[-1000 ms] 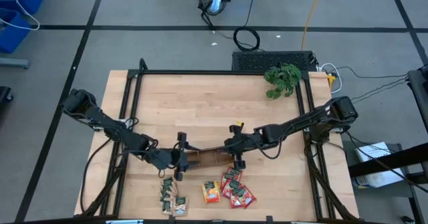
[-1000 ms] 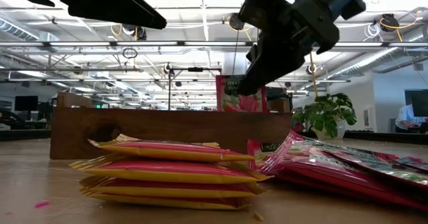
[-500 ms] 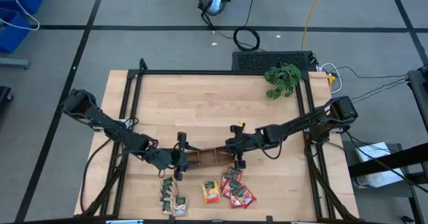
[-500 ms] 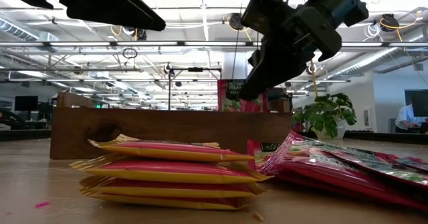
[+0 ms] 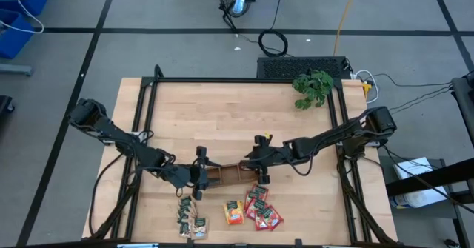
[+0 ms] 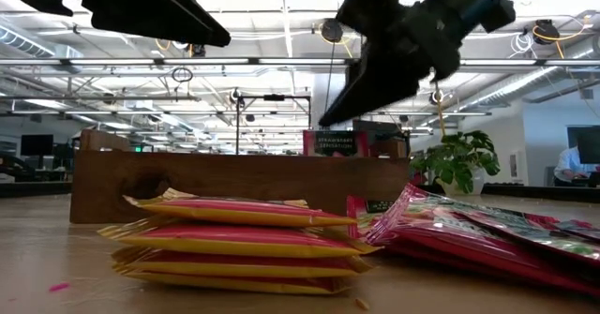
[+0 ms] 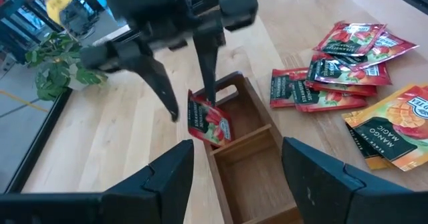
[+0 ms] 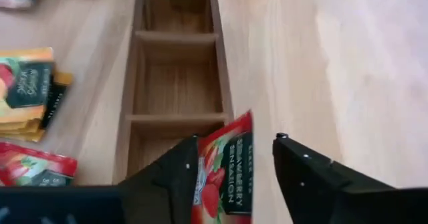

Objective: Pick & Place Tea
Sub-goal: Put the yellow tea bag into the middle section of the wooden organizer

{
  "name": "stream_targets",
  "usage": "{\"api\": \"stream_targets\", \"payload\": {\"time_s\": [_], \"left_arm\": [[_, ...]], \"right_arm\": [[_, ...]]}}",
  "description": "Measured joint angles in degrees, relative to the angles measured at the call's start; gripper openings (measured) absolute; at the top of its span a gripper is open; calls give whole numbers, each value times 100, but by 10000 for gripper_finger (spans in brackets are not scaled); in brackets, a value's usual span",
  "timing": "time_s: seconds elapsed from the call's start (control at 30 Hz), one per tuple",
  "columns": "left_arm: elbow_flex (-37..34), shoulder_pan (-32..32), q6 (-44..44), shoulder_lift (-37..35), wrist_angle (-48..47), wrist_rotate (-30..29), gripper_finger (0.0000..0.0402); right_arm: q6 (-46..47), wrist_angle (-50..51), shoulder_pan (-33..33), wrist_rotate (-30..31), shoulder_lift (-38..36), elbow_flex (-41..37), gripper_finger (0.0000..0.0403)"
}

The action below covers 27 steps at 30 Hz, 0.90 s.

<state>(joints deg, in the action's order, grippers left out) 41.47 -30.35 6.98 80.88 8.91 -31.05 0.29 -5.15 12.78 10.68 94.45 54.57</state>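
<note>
A long brown tray (image 5: 226, 174) lies near the table's front. One red tea sachet (image 7: 208, 120) stands on edge in its right end compartment (image 8: 175, 147), and its top strip (image 6: 337, 143) shows above the tray wall. My right gripper (image 7: 192, 107) hovers open just over it, one finger on either side. My left gripper (image 5: 200, 175) waits open above the tray's left end. More tea lies in front of the tray: dark green sachets (image 5: 183, 212), an orange stack (image 6: 239, 239) and a red pile (image 6: 478, 234). My right gripper's fingers slant down from the table's right over the sachet's upper edge (image 8: 224, 127). One finger (image 8: 177, 174) stands right beside the sachet, and I cannot tell whether it touches. The sachet's lower edge rests inside the compartment.
A leafy plant (image 5: 312, 86) sits at the far right corner. Black frame rails (image 5: 141, 129) run along the table's sides. The tray's middle compartment (image 8: 177, 83) and its left compartment hold nothing. Bare wood lies between the tray and the far edge.
My right gripper has opened and tipped up a little. The red sachet has dropped from between its fingers into the tray's right end compartment, so that only its top shows over the wall in the low view.
</note>
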Motion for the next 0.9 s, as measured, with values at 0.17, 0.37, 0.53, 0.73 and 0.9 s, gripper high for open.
{"api": "stream_targets", "payload": {"time_s": [0.17, 0.37, 0.53, 0.73, 0.9], "left_arm": [[0, -17, 22, 0, -32, 24, 228], [0, -106, 13, 0, -107, 105, 228], [0, -200, 20, 0, -158, 105, 227], [0, -210, -4, 0, -162, 105, 227], [0, -210, -26, 0, -192, 107, 227]], "right_arm": [[-407, -17, 20, 418, -601, 6, 200], [-297, 541, 359, 13, -1525, 17, 199], [502, 770, 914, -483, -1281, 12, 184], [368, 354, 1473, -644, -466, 5, 167], [511, -214, 1517, -941, 101, 4, 160]]}}
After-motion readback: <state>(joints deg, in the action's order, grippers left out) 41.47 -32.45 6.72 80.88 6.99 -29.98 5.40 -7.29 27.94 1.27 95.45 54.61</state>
